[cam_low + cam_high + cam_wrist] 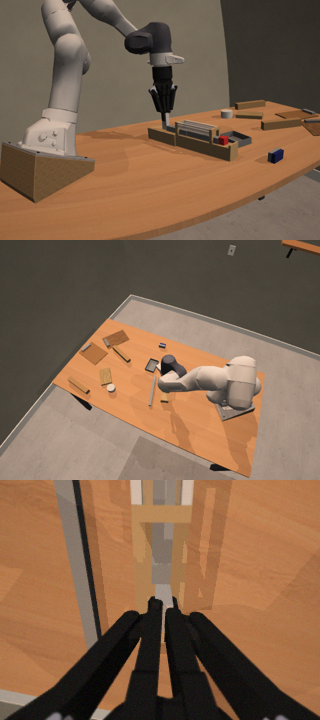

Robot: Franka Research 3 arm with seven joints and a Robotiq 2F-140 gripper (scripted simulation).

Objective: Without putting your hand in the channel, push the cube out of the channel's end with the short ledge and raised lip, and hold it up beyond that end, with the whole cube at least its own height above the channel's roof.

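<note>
A robotics lab or test room, with a bench-mounted arm (214, 378) (64, 85) and plain walls (155, 273) (116, 77).

A cube (223, 140) is seated on the ledge beyond the roofed channel (201, 145), between roof and raised lip, with an open tray (146, 368) (247, 141) (shallow-walled) placed beside the channel on the table (201, 418) (129, 186).

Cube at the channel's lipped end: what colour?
The small cube is plain red; it shows best in the exterior view.
</note>
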